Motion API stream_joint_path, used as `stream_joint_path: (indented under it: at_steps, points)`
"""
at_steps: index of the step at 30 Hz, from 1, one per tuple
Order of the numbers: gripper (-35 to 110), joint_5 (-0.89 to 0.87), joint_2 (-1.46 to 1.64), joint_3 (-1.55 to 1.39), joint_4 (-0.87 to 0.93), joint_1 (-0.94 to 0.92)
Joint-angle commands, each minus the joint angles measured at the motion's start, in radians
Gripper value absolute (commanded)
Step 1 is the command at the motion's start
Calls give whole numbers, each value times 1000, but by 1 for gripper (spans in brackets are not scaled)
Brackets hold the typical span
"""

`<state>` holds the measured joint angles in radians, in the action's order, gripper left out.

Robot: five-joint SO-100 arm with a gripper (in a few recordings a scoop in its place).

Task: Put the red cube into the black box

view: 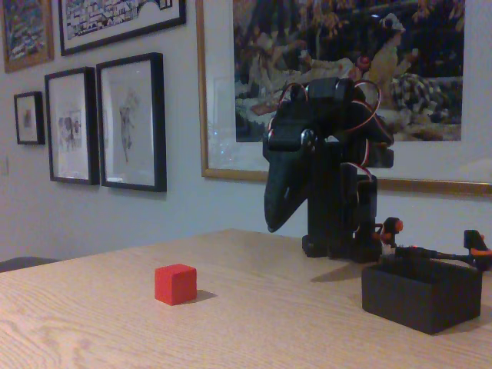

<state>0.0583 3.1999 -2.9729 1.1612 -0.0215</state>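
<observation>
Matte red cube (175, 284) on the wood-grain worktop (254, 323); thick-walled black box (421, 296) at three o'clock; tapered fingers (275, 206) look closed, empty.

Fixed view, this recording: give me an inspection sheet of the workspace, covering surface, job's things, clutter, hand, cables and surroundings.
Surface: light wood-grain table, bare around the items.
Job's things: red cube resting on the table, left of the arm; black box at the right, lidless, inside hidden from this low angle.
Clutter: black-and-orange clamp-like items behind the box.
Hand: hand tucked down, tip above the table, apart from the cube, holding nothing; open or shut cannot be told.
Cables: red and white wires loop over the arm's top; a black cable runs behind the box.
Surroundings: framed pictures on a pale wall.
</observation>
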Motion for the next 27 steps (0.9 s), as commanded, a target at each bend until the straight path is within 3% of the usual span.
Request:
stream_joint_path:
  at_steps: [1,11,18,27]
  points:
    - [-4,63,-181,98,-57,-23]
    - [5,-29,-770,534,-103,167]
    - [14,-94,-1034,673,-104,146]
    - [26,-3,-1281,756,-149,140]
